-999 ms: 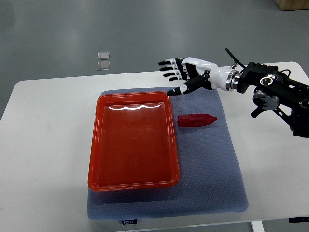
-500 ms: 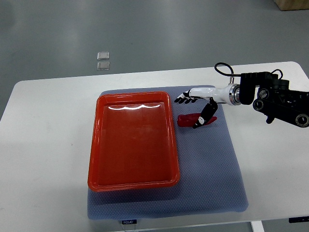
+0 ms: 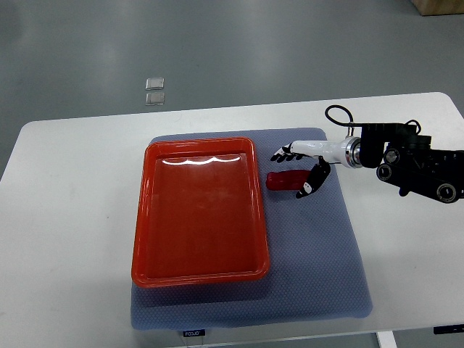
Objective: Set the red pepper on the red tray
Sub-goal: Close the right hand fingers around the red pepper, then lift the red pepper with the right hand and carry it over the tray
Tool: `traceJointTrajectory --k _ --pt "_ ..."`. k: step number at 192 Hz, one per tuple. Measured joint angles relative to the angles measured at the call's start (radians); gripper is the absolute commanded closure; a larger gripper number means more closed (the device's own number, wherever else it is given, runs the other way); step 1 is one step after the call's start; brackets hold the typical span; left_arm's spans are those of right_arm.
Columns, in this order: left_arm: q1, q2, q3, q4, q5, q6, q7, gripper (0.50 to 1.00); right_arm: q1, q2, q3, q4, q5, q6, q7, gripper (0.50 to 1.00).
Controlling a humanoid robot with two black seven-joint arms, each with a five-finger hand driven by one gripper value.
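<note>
A red pepper (image 3: 284, 180) lies on the grey mat (image 3: 312, 246), just right of the red tray (image 3: 199, 210). The tray holds nothing. My right hand (image 3: 301, 167) reaches in from the right edge and sits low over the pepper's right end. Its fingers (image 3: 283, 153) are spread above the pepper and its thumb (image 3: 309, 187) points down on the near side, so the hand straddles the pepper without closing on it. The pepper's right end is hidden by the hand. The left arm does not show.
The white table (image 3: 72, 217) carries the mat and tray. Two small clear squares (image 3: 154, 90) lie on the grey floor beyond the far edge. My right forearm and its black cable (image 3: 409, 163) hang over the table's right side.
My right hand has come down from the tray's far right corner to the pepper and now sits lower, straddling it. The pepper has stayed in place.
</note>
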Motion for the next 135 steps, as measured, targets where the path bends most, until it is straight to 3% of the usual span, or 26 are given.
traceJointTrajectory --k 73,86,114,135 --pt "0.000 0.000 0.000 0.001 0.000 0.000 0.000 0.500 -0.017 0.032 -0.020 -0.034 -0.002 -0.035 -0.002 0.744" --pt "0.000 0.000 0.000 0.001 0.000 0.000 0.000 0.500 -0.018 0.034 -0.023 -0.039 -0.002 -0.043 -0.002 0.795" --pt "0.000 0.000 0.000 0.002 0.000 0.000 0.000 0.500 -0.023 0.036 -0.025 -0.050 -0.015 -0.050 -0.002 0.995" --pt "0.000 0.000 -0.001 0.002 0.000 0.000 0.000 0.500 -0.024 0.041 -0.027 -0.057 -0.033 -0.052 -0.003 1.000"
